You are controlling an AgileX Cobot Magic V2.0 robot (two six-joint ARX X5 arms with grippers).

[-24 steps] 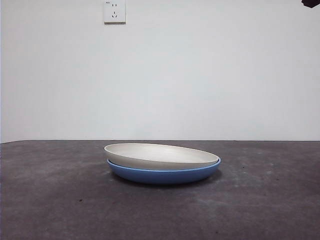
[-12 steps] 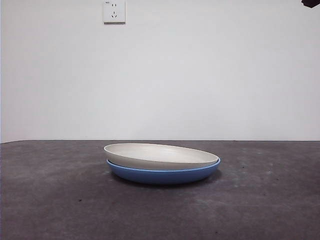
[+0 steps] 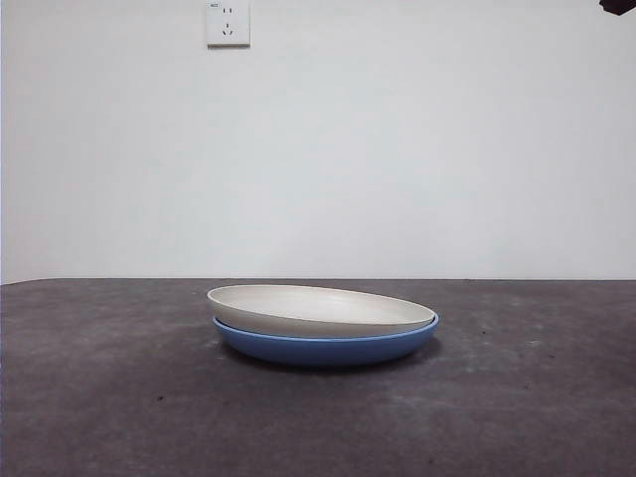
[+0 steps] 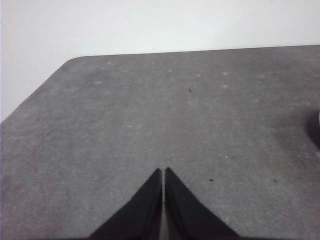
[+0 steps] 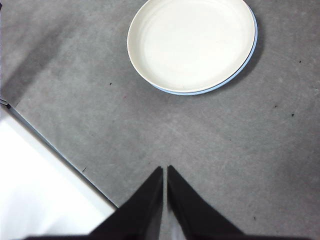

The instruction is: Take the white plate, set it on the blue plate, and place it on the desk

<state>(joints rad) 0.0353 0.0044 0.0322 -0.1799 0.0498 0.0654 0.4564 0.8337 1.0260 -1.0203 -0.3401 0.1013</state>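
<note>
The white plate (image 3: 318, 308) lies inside the blue plate (image 3: 328, 348) at the middle of the desk (image 3: 119, 397), slightly askew so the blue rim shows on one side. In the right wrist view the white plate (image 5: 192, 42) covers nearly all of the blue plate (image 5: 245, 60). My right gripper (image 5: 164, 170) is shut and empty, held high above the desk and well apart from the stacked plates. My left gripper (image 4: 163, 171) is shut and empty over bare desk (image 4: 150, 110), away from both plates.
A wall socket (image 3: 228, 22) sits high on the white wall behind. A black arm tip (image 3: 618, 6) shows at the top right corner of the front view. The desk's edge (image 5: 60, 157) runs near my right gripper.
</note>
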